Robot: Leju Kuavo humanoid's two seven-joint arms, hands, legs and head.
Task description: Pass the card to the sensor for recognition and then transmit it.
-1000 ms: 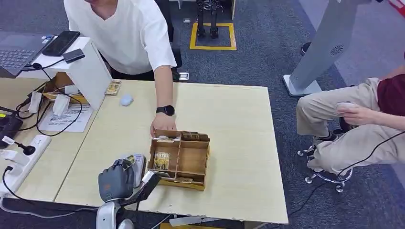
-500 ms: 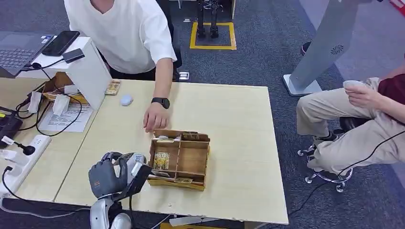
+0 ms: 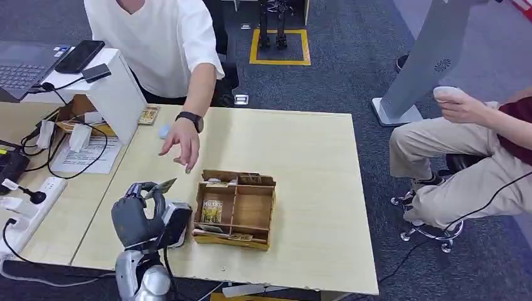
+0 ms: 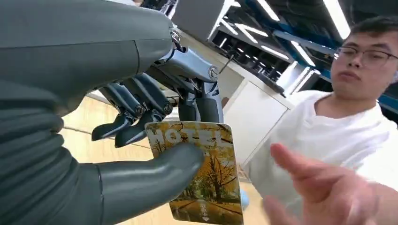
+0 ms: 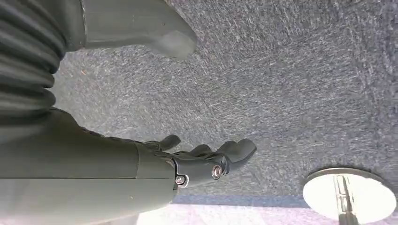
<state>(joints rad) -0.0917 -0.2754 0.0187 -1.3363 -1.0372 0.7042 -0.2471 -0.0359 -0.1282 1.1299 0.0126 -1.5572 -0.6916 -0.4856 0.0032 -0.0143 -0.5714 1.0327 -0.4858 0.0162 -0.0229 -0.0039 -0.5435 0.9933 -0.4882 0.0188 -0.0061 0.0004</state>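
Card (image 4: 199, 171) pinched by left robot hand (image 3: 135, 216), lower left of frame, raised toward person's reaching hand (image 3: 179, 143) for handover. Right robot hand (image 5: 206, 161) released, hanging.

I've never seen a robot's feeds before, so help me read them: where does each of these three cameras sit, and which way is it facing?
Head view: high on the body, looking down at the table; the left hand lifts a card.
Left wrist view: behind the left hand, facing a person in a white shirt; the thumb pins the card.
Right wrist view: on the hanging arm, facing carpet; the right hand holds nothing.
Shared: head and left wrist views both show the card and the person's reaching hand.
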